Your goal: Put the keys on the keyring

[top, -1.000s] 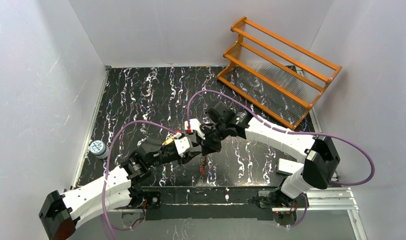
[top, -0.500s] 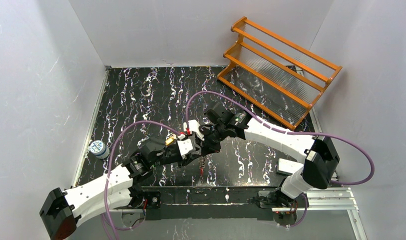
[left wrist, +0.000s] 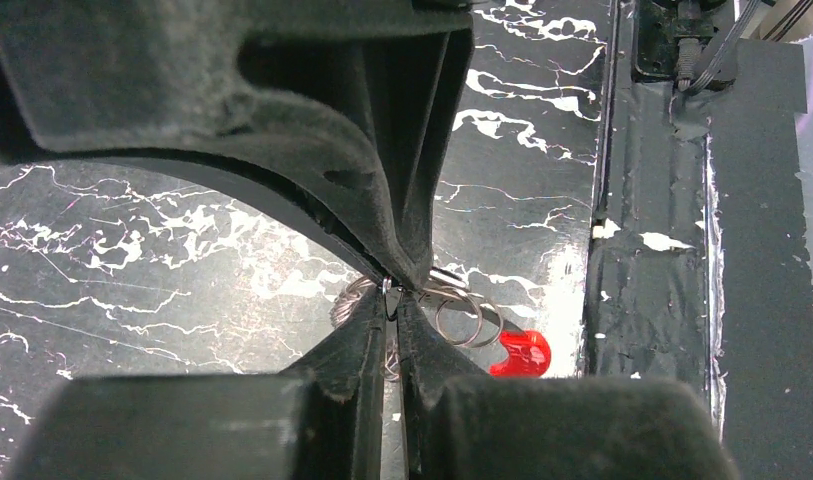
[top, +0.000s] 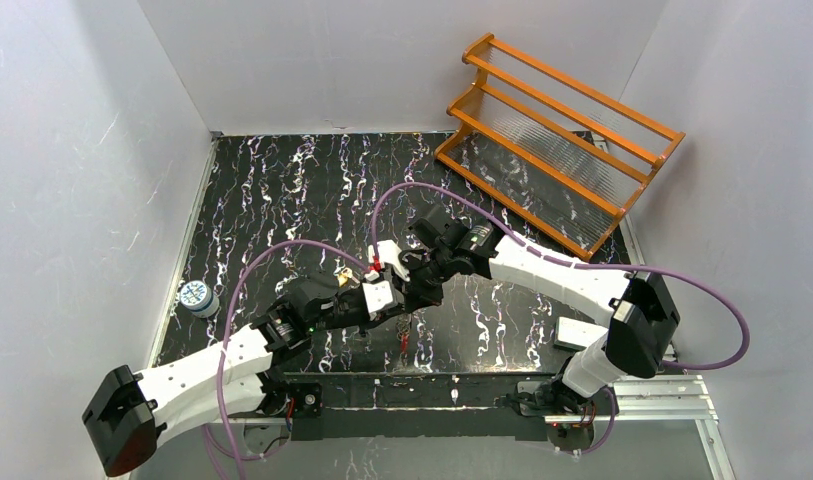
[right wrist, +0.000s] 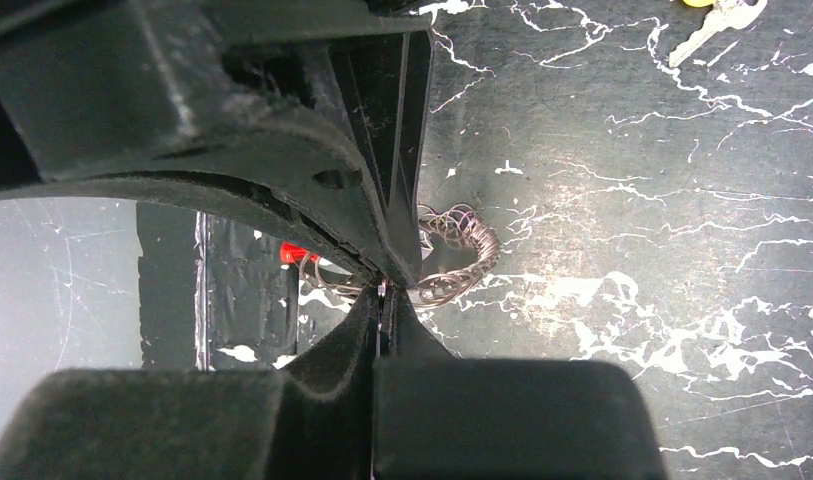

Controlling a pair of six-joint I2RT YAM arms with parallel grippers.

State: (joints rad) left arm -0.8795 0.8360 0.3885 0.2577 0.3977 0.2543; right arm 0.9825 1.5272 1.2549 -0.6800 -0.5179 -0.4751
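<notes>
Two sets of fingers meet tip to tip above the black, white-veined table [top: 282, 200]. The left fingers [left wrist: 397, 305] are clenched to a hairline slit, with a strand of thin wire caught between them. The right fingers [right wrist: 382, 298] are pressed flat together and nip the same wire at their tips. Both pairs are matt black and faintly fuzzy, tapering to narrow wedges.

The keyring [right wrist: 460, 255], grasped from both sides, is a tangle of thin silvery wire loops, several turns bunched into a coil. It carries a glossy red tab [left wrist: 522, 352]. It sits just under the joined tips; whether it touches the table cannot be told.

One silvery key [right wrist: 720, 18] lies flat on the table, well apart from the keyring and not threaded.

Just beyond the keyring's red tab runs the table's near edge, bound in black tape [left wrist: 662, 300]. An orange slatted rack [top: 557, 140] and a small round blue-and-white object [top: 195, 297] stand well apart from the keyring, with marbled surface showing between.
</notes>
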